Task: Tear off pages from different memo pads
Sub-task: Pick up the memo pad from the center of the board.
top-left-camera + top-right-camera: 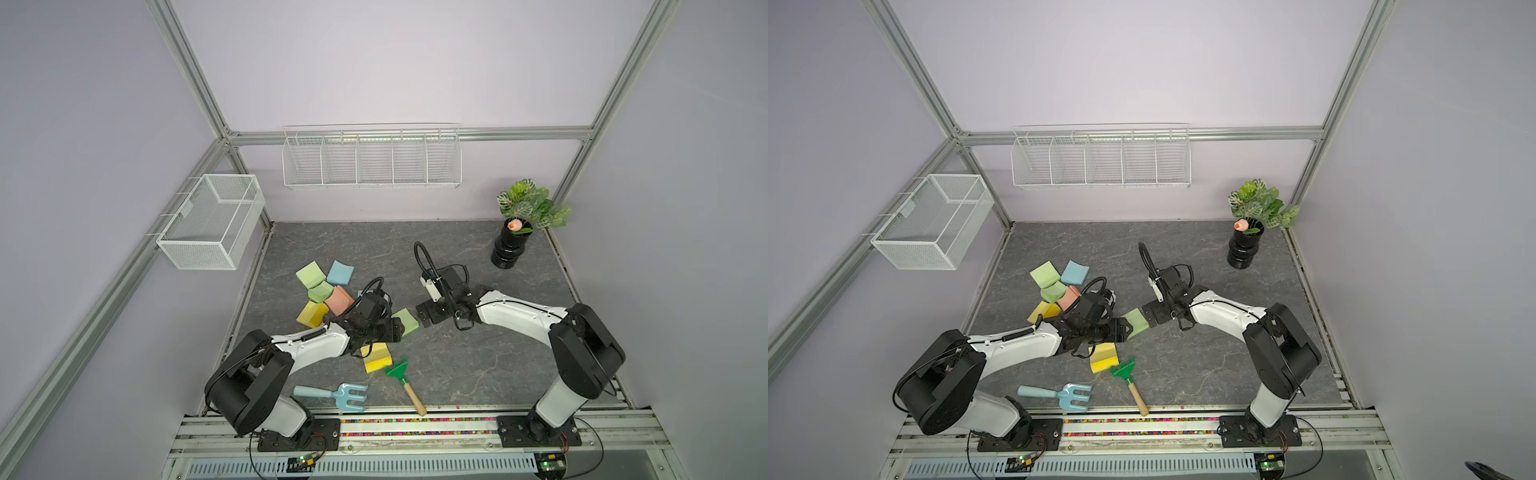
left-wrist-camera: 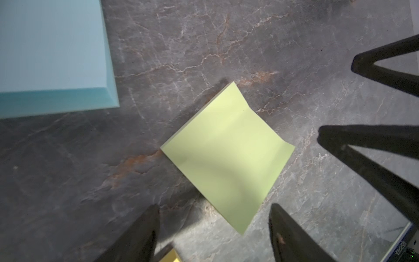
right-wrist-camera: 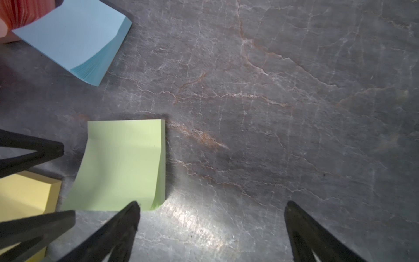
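A green memo pad (image 1: 406, 321) lies on the grey table between my two grippers in both top views, its top sheet slightly curled. My left gripper (image 1: 395, 329) stands open at its near-left edge; in the left wrist view (image 2: 214, 211) the green pad (image 2: 226, 156) lies just ahead of the jaws, not between them. My right gripper (image 1: 424, 318) is open beside the pad's right edge, and in the right wrist view (image 3: 212, 205) only bare table lies between its fingers. More memo pads (image 1: 321, 291) in green, blue, salmon and yellow cluster to the left. Loose pages are out of view.
A yellow pad (image 1: 376, 357) lies partly under the left gripper. A light-blue hand fork (image 1: 332, 395) and a green rake (image 1: 405, 384) lie near the front edge. A black vase with a plant (image 1: 511, 245) stands back right. Wire baskets (image 1: 212, 220) hang on the walls.
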